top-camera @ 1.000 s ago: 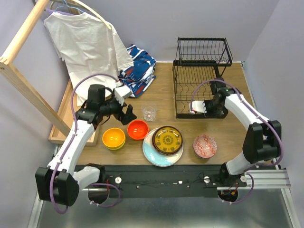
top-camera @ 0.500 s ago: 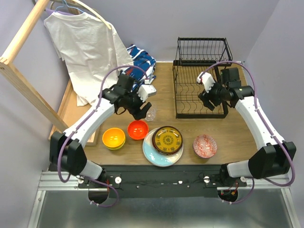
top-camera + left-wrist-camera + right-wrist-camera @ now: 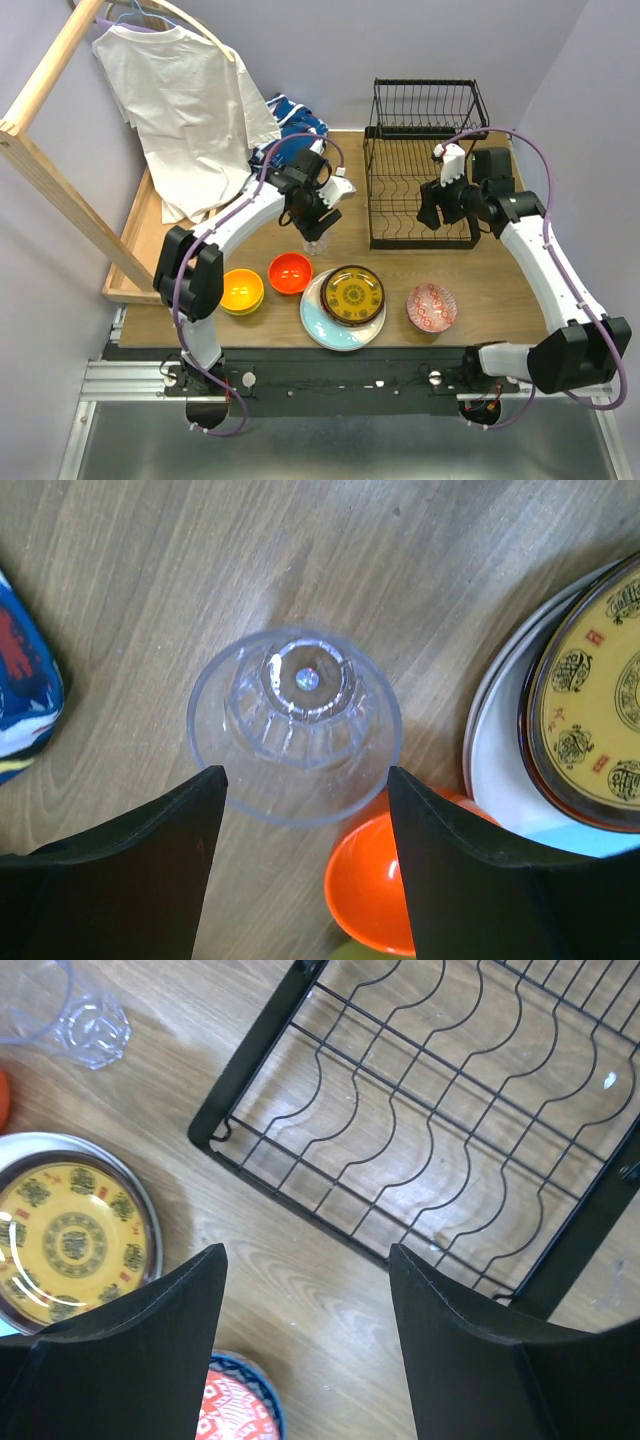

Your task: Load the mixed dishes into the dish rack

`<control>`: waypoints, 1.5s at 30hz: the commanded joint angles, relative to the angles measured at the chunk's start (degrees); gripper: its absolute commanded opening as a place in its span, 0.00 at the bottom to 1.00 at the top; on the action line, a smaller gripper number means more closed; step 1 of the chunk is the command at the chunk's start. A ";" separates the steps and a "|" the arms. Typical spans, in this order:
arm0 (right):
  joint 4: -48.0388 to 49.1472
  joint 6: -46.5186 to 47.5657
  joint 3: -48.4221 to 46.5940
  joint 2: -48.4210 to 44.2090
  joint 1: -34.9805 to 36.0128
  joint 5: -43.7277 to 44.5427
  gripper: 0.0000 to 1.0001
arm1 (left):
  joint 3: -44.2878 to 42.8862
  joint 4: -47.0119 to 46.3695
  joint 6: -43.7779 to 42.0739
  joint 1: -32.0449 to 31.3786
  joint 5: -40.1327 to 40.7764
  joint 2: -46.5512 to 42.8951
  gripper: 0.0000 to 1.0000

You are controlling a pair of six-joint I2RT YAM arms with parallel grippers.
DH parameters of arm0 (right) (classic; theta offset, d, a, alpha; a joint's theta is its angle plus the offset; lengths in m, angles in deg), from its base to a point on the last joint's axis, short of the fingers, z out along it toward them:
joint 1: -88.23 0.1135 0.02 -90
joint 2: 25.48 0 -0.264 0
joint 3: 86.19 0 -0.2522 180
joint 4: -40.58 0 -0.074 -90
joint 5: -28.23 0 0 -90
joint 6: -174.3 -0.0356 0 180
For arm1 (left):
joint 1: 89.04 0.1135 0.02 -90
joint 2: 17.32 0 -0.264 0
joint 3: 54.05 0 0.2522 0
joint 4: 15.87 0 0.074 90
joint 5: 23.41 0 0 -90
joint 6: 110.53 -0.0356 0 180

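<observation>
The clear glass cup (image 3: 314, 243) stands upright on the table left of the dish rack (image 3: 420, 180). My left gripper (image 3: 318, 222) is open and hovers straight over the cup. In the left wrist view the cup (image 3: 295, 725) sits between and below the left gripper's (image 3: 305, 778) spread fingers. The orange bowl (image 3: 290, 272), the yellow bowl (image 3: 240, 290), the yellow-brown plate (image 3: 352, 295) on the pale plate (image 3: 322, 325) and the red/blue bowl (image 3: 431, 306) lie along the front. My right gripper (image 3: 432, 205) is open and empty over the rack's front edge (image 3: 300, 1215).
A shallow wooden tray (image 3: 135, 240) lies at the left under a white T-shirt (image 3: 180, 100) on a hanger. A blue patterned cloth (image 3: 300, 135) lies behind the cup. A slanted wooden beam (image 3: 50, 190) stands far left. The rack's upper basket (image 3: 430, 105) is at the back.
My left arm swung right from beside the orange bowl to above the glass cup. My right arm rose from the rack's front right corner and now hovers over the rack.
</observation>
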 commanded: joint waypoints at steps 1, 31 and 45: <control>2.19 -5.56 2.45 -2.87 -0.05 -1.06 0.73 | -3.61 1.40 -0.85 -2.02 1.33 3.15 0.73; 7.20 -26.03 -5.54 7.58 -0.05 -11.06 0.73 | 3.32 0.27 0.90 -3.26 -0.78 -12.13 0.00; 20.11 -57.42 -1.68 9.26 -0.05 -35.51 0.86 | 37.33 -51.19 -27.28 -23.37 32.68 -37.90 0.00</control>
